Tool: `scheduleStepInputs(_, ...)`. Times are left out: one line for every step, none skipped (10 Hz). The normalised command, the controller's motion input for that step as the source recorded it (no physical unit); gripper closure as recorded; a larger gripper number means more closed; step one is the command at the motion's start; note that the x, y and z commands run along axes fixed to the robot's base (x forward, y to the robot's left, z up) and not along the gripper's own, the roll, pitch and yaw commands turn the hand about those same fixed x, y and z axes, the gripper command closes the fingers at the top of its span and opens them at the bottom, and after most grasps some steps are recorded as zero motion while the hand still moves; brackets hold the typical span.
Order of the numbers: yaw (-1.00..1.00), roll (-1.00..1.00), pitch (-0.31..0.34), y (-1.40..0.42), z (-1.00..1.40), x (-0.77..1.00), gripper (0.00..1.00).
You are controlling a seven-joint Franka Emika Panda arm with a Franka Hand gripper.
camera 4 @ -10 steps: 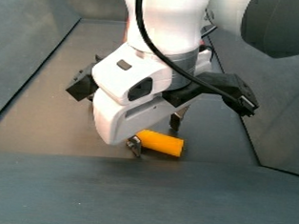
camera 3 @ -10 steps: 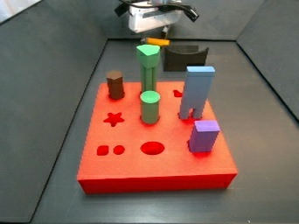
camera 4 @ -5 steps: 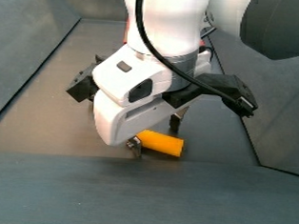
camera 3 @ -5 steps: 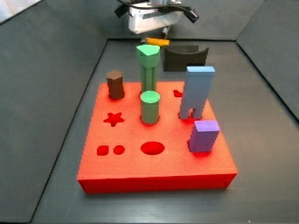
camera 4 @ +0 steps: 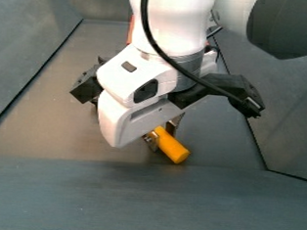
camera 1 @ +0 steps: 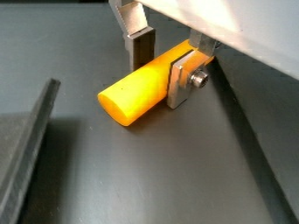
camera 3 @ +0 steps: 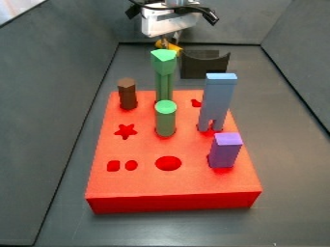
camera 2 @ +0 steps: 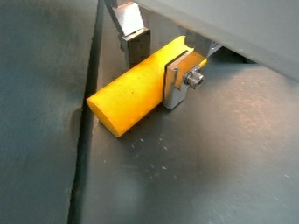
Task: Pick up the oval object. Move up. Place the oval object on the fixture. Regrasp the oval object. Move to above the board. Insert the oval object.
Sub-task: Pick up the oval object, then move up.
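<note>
The oval object (camera 1: pixel 135 87) is a long yellow-orange peg with a rounded end. It lies crosswise between the silver fingers of my gripper (camera 1: pixel 162 63), which is shut on it near its far end. Both wrist views show this grip, the peg (camera 2: pixel 131 92) sticking out past the finger plates (camera 2: pixel 176 79). In a side view the gripper (camera 3: pixel 168 39) hangs at the back of the bin, just left of the dark fixture (camera 3: pixel 200 64), only a short bit of the peg (camera 3: pixel 169 45) showing. The red board (camera 3: pixel 168 178) lies in front. The peg (camera 4: pixel 170 148) slants beneath the arm.
On the board stand two green pegs (camera 3: pixel 162 72) (camera 3: pixel 165 118), a tall blue block (camera 3: pixel 219 101) and a purple block (camera 3: pixel 226 150). A brown peg (camera 3: pixel 126 94) stands at its left edge. Sloping grey bin walls (camera 3: pixel 71 87) close in the sides.
The peg has turned in the closing gripper: a second ago it lay level and sideways in the side views, now it slants and looks shorter. The grip is new.
</note>
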Motion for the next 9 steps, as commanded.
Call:
scheduleStepInputs(0.00,0.00,0.000,0.00,0.00,0.00,1.00)
scheduleStepInputs(0.00,0.00,0.000,0.00,0.00,0.00,1.00)
scheduleStepInputs(0.00,0.00,0.000,0.00,0.00,0.00,1.00)
scheduleStepInputs(0.00,0.00,0.000,0.00,0.00,0.00,1.00)
scheduleStepInputs(0.00,0.00,0.000,0.00,0.00,0.00,1.00)
scheduleStepInputs(0.00,0.00,0.000,0.00,0.00,0.00,1.00)
scheduleStepInputs(0.00,0.00,0.000,0.00,0.83,0.00,1.00)
scheduleStepInputs(0.03,0.00,0.020,0.00,0.80,-0.04,1.00)
scheduleStepInputs(0.03,0.02,0.034,0.00,0.68,-0.05,1.00)
